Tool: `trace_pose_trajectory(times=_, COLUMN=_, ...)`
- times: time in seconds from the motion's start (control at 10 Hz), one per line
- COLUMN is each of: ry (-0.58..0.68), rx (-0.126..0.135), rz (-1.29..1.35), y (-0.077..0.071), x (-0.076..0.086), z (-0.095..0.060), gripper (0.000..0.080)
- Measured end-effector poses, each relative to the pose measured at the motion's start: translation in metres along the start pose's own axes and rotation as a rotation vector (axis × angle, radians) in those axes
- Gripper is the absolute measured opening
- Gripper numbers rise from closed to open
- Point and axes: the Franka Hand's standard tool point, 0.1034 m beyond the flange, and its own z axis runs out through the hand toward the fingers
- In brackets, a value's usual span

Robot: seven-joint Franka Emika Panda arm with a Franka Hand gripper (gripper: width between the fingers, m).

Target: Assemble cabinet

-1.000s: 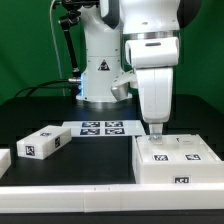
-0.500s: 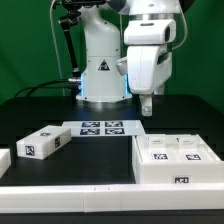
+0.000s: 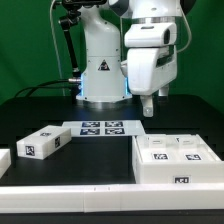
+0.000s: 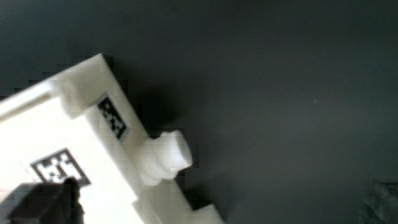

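Note:
The white cabinet shell (image 3: 175, 162) lies on the black table at the exterior view's right, with tags on its top and front. My gripper (image 3: 148, 104) hangs behind and a little above its left end, empty and apart from it. In the wrist view the shell (image 4: 71, 120) shows with two tags and a round peg (image 4: 164, 155) on its edge. My gripper (image 4: 214, 205) is open there, with one dark finger (image 4: 43, 205) over the white part. A white tagged cabinet block (image 3: 40, 143) lies at the exterior view's left.
The marker board (image 3: 100, 127) lies flat behind the parts, in front of the robot base (image 3: 100, 70). Another white piece (image 3: 4, 160) shows at the exterior view's left edge. A white rim (image 3: 70, 192) runs along the table's front.
My gripper has risen from the top of the cabinet shell and shifted back toward the robot base. It holds nothing. The parts have not moved.

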Motion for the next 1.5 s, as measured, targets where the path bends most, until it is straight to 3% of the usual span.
trace_pose_trajectory(times=0.3, ry=-0.001, rx=0.012, rz=0.343, y=-0.004, x=-0.002, z=0.003, gripper=0.0796)
trace_pose_trajectory(times=0.5, ry=0.003, rx=0.02, rz=0.527, y=-0.001, x=0.007, z=0.005, gripper=0.0796)
trace_pose_trajectory(times=0.6, ry=0.024, rx=0.013, rz=0.547, y=0.002, x=0.011, z=0.005, gripper=0.0796)
trace_pose_trajectory(times=1.1, ry=0.029, rx=0.046, rz=0.861, y=-0.002, x=0.014, z=0.007, gripper=0.0796)
trace_pose_trajectory(times=1.5, ry=-0.003, rx=0.072, rz=0.946, y=-0.009, x=0.02, z=0.03, gripper=0.0796)
